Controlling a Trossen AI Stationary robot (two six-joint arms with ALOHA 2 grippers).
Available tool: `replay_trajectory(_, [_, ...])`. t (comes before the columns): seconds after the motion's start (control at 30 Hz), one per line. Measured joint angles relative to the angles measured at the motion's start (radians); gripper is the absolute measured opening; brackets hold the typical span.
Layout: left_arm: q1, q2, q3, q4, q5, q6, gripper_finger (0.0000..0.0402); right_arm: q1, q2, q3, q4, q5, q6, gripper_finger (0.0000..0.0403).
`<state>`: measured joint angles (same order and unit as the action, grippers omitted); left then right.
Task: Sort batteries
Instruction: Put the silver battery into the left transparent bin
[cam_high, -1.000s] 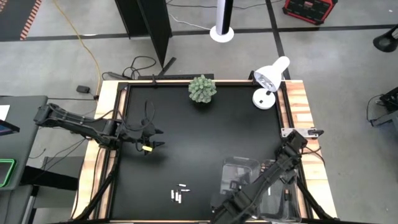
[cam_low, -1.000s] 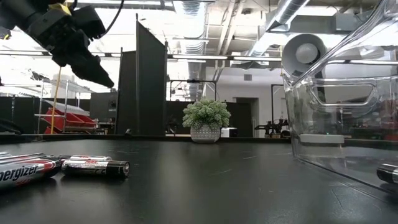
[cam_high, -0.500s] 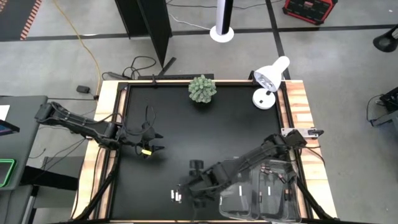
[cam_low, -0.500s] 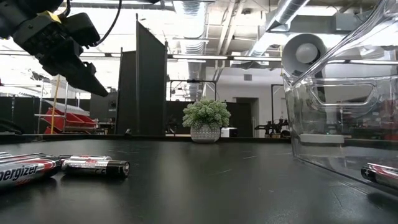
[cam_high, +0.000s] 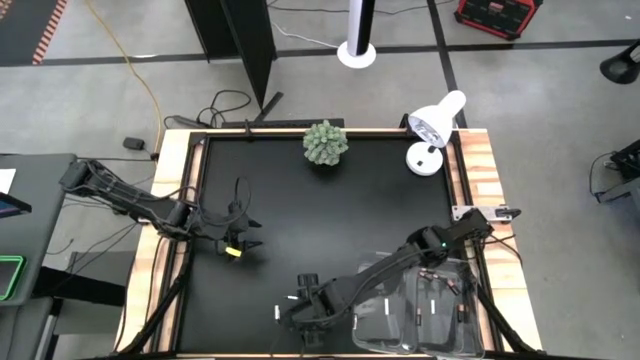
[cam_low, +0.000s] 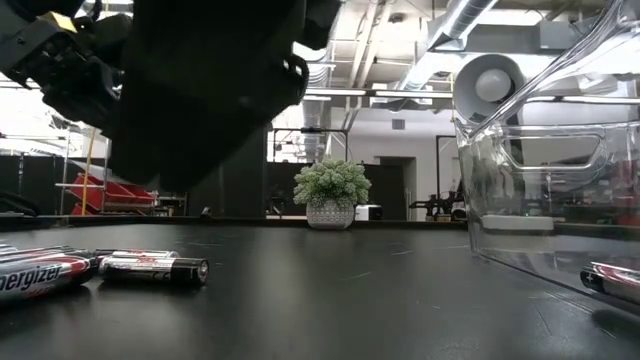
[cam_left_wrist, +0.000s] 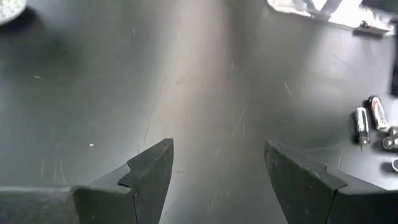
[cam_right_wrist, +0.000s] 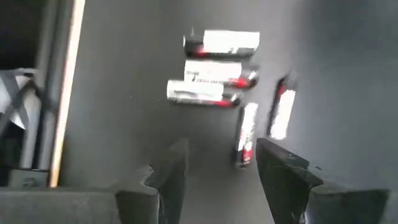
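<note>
My right gripper (cam_right_wrist: 214, 165) hangs open and empty just over the loose batteries (cam_right_wrist: 214, 67) at the near edge of the table (cam_high: 320, 210). They look small, hard, smooth and round, so they may roll; I think I should pinch one across its middle. My wrist view shows five apart, but from high up my arm hides them. My left gripper (cam_high: 243, 236) waits open at the left

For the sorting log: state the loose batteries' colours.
Batteries: white-silver with red and dark bands, clearest in the right wrist view.
</note>
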<state>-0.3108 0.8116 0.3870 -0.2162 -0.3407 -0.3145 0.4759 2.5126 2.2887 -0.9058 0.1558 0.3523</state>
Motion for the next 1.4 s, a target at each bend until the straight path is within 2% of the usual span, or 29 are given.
replay_trajectory(0.3, [0.001,0.000,0.000,0.004,0.000,-0.002,0.0247,-0.008,0.028,-0.036,0.004,0.063,0.092,0.0200])
replay_trajectory(0.63, [0.001,0.000,0.000,0.004,0.000,0.000,0.0247,-0.008,0.029,-0.036,0.008,0.058,0.093,0.0159])
replay_trajectory(0.97, [0.001,0.000,0.000,0.004,-0.003,0.003,0.0247,-0.005,0.069,-0.030,0.025,0.061,0.119,0.0146])
replay_trajectory(1.4, [0.001,0.000,0.000,0.004,-0.005,0.003,0.0247,-0.004,0.073,-0.033,0.013,0.056,0.113,0.0048])
